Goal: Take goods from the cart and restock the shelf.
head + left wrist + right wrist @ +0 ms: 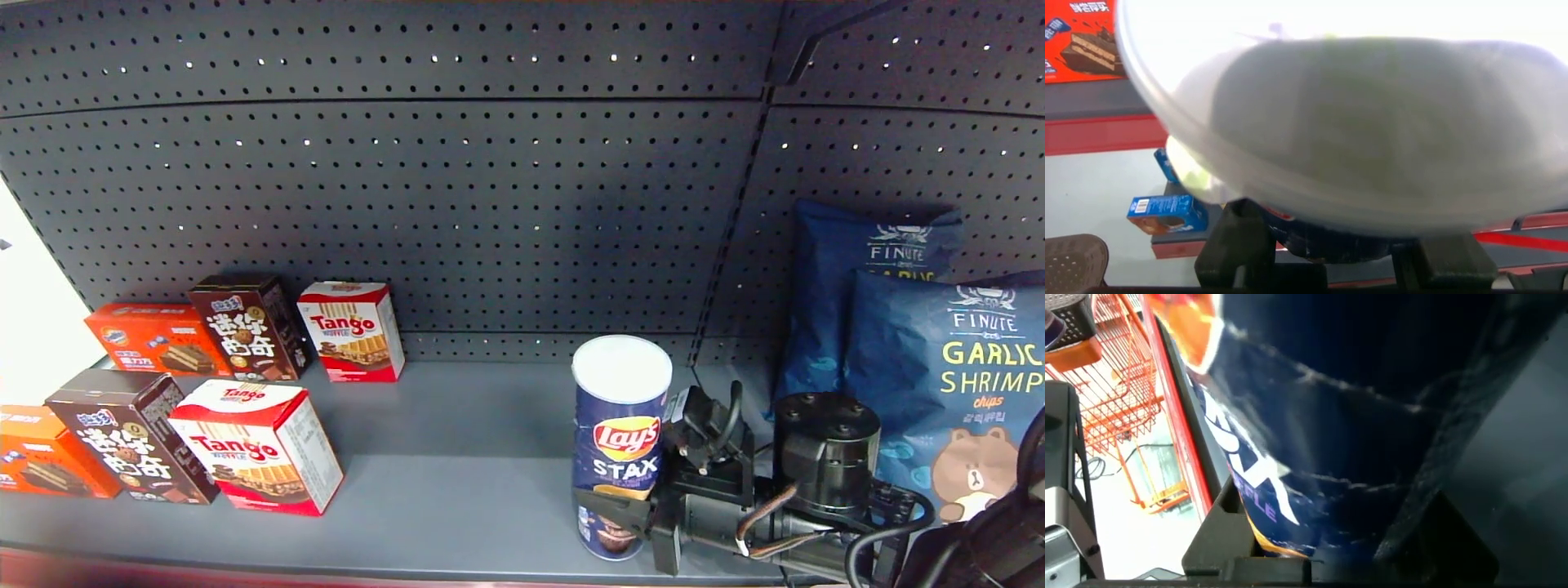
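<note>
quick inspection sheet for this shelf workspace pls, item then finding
surface: grey shelf with a red front edge
job's things: blue chip can upright near the front edge; second can with a clear lid, close to the left wrist camera
clutter: snack boxes in two rows on the left; blue chip bags on the right
grippers: right gripper opening at the blue chip can's lower part; left gripper shut on the second can
cables: cable loops at the right wrist, beside the can
surroundings: pegboard back panel; orange cart on the floor

Six snack boxes (pixel 261 445) on shelf (pixel 457 457), two chip cans (pixel 622 425) (pixel 1372 131), two blue bags (pixel 947 384).
</note>
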